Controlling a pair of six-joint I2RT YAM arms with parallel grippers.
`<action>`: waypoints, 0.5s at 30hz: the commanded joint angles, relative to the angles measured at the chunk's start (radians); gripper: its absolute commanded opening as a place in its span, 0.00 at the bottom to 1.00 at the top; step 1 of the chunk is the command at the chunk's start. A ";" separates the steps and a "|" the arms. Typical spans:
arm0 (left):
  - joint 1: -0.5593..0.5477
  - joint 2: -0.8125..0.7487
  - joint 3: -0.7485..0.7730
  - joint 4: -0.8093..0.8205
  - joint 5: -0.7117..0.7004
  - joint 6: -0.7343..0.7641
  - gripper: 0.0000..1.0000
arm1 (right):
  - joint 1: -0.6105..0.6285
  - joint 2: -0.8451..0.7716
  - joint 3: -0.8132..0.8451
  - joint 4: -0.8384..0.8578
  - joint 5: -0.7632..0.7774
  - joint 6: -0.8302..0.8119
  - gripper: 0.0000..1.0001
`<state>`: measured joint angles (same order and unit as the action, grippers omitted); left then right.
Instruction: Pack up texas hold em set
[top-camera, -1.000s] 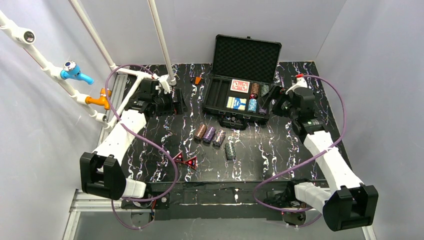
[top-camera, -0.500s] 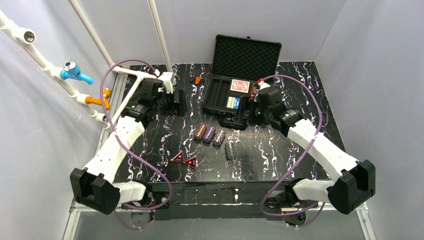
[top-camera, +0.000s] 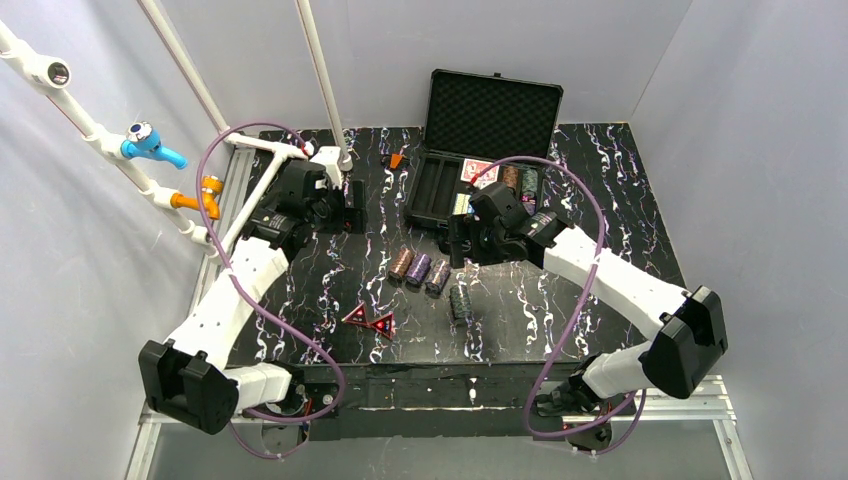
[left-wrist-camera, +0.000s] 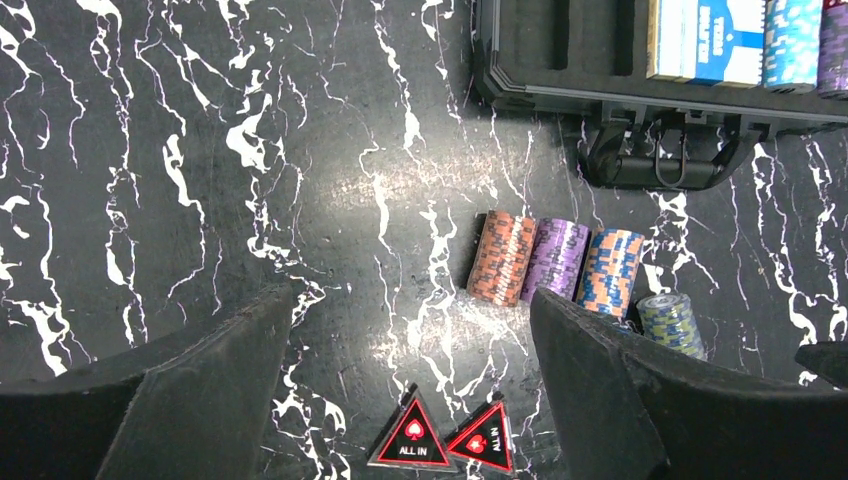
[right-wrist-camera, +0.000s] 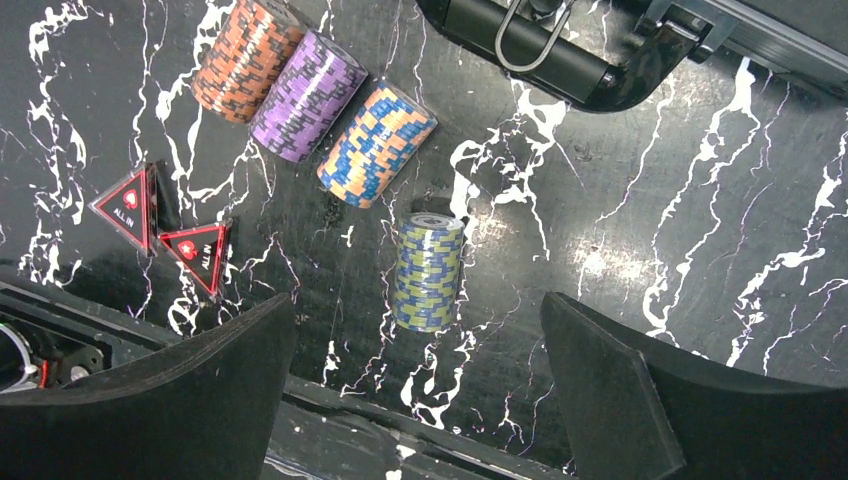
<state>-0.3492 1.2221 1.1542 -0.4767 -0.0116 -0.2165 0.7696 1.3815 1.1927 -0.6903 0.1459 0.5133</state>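
Observation:
The black case (top-camera: 432, 190) lies open at the back, its foam lid (top-camera: 493, 105) upright, with a red deck (top-camera: 478, 170) and chip stacks (top-camera: 518, 178) inside. A blue deck (left-wrist-camera: 705, 40) shows in the left wrist view. Four chip stacks lie on the table: orange (top-camera: 401, 263), purple (top-camera: 419, 268), blue-orange (top-camera: 438, 276) and green-blue (top-camera: 460, 301). Two red triangles (top-camera: 368, 319) lie near the front. My right gripper (right-wrist-camera: 416, 300) hangs open above the green-blue stack (right-wrist-camera: 428, 270). Left of the case, my left gripper (left-wrist-camera: 410, 300) is open and empty, above the triangles (left-wrist-camera: 413, 437).
A small orange object (top-camera: 397, 160) lies left of the case. A white pipe frame (top-camera: 270, 150) stands behind the left arm. The case handle (right-wrist-camera: 560, 50) juts toward the stacks. The table's front edge (right-wrist-camera: 400, 420) runs in front of the right fingers.
My right arm has swung left from the case's right end to the front of the case, above the loose stacks. The left arm has barely shifted.

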 joint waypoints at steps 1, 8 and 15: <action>-0.002 -0.077 -0.044 0.002 -0.019 0.024 0.87 | 0.021 0.019 0.010 -0.004 0.022 -0.005 1.00; -0.016 -0.133 -0.082 0.009 -0.060 0.035 0.87 | 0.041 0.038 0.010 -0.002 0.012 0.007 1.00; -0.026 -0.158 -0.091 0.009 -0.079 0.034 0.85 | 0.055 0.040 -0.028 -0.002 0.000 0.046 1.00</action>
<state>-0.3668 1.1007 1.0771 -0.4698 -0.0570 -0.1936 0.8131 1.4185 1.1793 -0.6937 0.1505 0.5278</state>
